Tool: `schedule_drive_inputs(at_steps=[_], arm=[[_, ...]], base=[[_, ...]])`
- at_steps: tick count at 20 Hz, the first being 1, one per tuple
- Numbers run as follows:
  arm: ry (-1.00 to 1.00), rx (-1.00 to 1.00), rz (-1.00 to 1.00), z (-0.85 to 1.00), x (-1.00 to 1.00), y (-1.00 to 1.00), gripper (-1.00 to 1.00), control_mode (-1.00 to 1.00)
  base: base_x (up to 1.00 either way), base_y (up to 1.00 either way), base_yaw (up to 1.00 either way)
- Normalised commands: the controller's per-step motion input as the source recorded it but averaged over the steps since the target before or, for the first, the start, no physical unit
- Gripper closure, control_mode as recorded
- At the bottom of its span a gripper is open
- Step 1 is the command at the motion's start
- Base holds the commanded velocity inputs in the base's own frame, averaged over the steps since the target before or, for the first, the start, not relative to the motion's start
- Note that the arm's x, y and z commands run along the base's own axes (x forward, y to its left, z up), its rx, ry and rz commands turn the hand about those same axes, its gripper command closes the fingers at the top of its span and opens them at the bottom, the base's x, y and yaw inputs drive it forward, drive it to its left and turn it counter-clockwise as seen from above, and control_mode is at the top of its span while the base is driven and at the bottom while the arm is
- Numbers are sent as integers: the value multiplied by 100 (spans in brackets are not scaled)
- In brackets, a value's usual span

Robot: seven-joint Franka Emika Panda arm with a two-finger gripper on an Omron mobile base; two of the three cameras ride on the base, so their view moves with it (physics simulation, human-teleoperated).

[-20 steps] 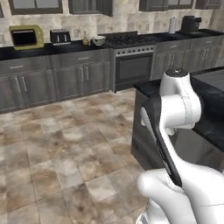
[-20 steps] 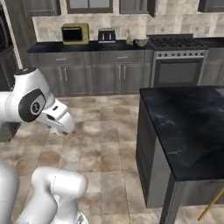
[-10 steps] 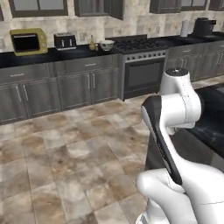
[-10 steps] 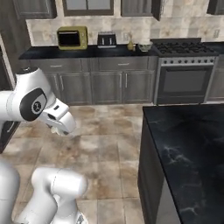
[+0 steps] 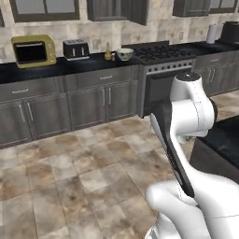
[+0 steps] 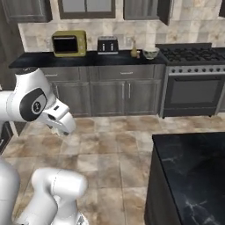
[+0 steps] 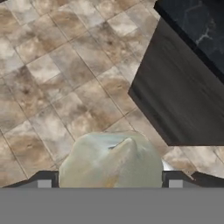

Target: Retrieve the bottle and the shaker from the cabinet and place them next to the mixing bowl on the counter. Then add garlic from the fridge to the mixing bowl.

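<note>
The gripper is clamped on a head of garlic, its 2 dark finger tips standing wide apart, 1 on each side of the pale, greenish-white bulb. In the hand view the garlic hangs above the brown stone floor tiles, near the corner of a dark island with a black veined top.

In the left base view the mixing bowl sits on the long black counter by the back wall, at the counter's right end, just beside the stove. The amber bottle stands upright just left of the bowl, close to it but apart. Whether the small shaker stands there too is too small to tell. Further left along the same counter are a black toaster and, near its left end, a yellow microwave.

The right base view shows the same row: microwave, toaster, bottle, bowl, then the stove, with grey drawer cabinets below the counter. The island's black top fills the lower right corner of that view, well apart from the bowl.
</note>
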Motion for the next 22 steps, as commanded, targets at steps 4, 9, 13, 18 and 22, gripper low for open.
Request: schedule_drive_inputs(at_steps=[4, 9, 13, 18, 22], arm=[[0, 0, 0, 0, 0, 0, 100, 100], [0, 0, 0, 0, 0, 0, 100, 100], [0, 0, 0, 0, 0, 0, 100, 100], [0, 0, 0, 0, 0, 0, 100, 100], [0, 0, 0, 0, 0, 0, 100, 100]], base=[[100, 13, -1], [100, 5, -14], [100, 0, -27], [100, 0, -27], [100, 0, -20]])
